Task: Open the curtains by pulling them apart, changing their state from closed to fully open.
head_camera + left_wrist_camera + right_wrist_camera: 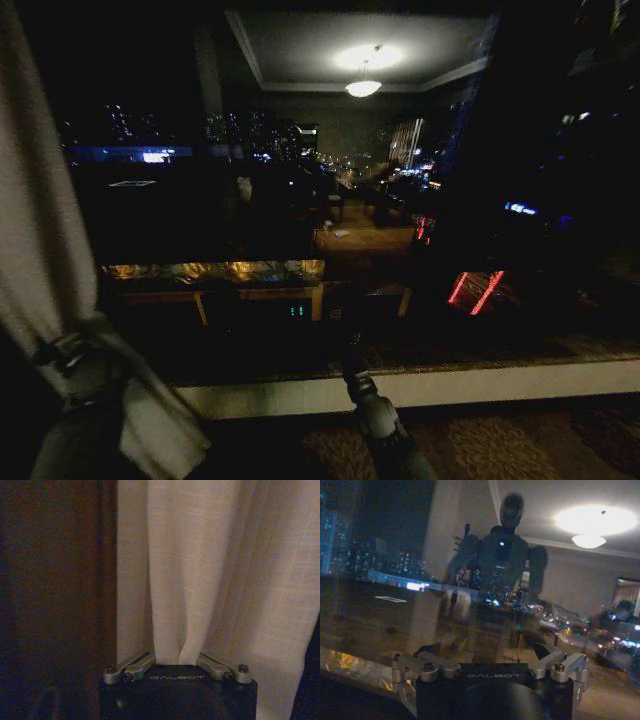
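One sheer cream-white curtain [35,230] hangs bunched at the far left of the window in the head view, drawn into a narrow waist low down. My left gripper [68,352] is shut on that waist. In the left wrist view the pleated curtain [210,570] gathers into a fold pinched at my left gripper [169,659], whose links angle in toward it. My right arm [378,412] reaches up from the bottom centre toward the glass. In the right wrist view my right gripper [490,661] is open, links spread wide, with nothing between them, facing the bare pane.
The dark window glass [330,200] shows the night city and reflects the room's ceiling lamp [363,87] and the robot [501,545]. A pale sill [500,385] runs under it, with patterned carpet [480,445] below. A dark brown surface [55,590] stands beside the curtain.
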Controlling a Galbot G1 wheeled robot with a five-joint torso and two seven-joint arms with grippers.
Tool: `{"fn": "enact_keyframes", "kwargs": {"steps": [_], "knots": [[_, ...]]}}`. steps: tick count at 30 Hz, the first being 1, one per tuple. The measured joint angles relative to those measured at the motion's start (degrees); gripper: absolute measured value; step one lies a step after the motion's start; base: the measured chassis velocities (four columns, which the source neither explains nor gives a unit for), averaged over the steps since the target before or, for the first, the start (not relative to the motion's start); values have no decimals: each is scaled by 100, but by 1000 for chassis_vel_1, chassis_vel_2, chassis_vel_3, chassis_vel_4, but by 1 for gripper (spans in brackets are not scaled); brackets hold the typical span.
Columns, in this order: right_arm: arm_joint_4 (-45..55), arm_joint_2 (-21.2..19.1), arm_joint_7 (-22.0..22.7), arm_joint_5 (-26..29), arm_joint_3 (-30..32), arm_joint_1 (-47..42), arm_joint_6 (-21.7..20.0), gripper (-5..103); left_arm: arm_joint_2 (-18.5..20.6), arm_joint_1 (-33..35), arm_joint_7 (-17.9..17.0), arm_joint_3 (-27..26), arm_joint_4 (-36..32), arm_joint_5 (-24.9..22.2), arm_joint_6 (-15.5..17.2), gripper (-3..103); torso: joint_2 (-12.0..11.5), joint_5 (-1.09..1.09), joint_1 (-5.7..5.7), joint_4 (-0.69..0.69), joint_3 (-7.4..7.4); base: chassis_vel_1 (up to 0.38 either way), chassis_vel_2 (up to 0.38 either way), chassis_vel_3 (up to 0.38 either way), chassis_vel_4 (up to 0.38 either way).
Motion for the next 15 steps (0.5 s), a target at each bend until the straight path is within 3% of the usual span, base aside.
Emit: {"fn": "enact_keyframes", "kwargs": {"steps": [7, 11, 14, 15], "knots": [[-37, 55, -1, -41, -27, 42, 0, 100, -25, -6, -54, 101, -55, -63, 114, 1, 0, 0, 0, -4, 0, 0, 0, 0, 0], [-37, 55, 0, -55, -29, 45, -11, 100, -119, 174, 232, 211, -328, -113, 243, 5, 0, 1, 0, -5, 0, 0, 0, 0, 0], [-28, 53, 10, -60, -29, 41, -62, 100, -275, 637, 1257, 264, -805, 194, 308, 21, 0, 1, 0, -4, 0, 0, 0, 0, 0], [-12, 53, 16, -56, -28, 39, -113, 100, -322, 833, 1836, 254, -973, 456, 210, 26, 0, 1, 0, -2, 0, 0, 0, 0, 0]]}}
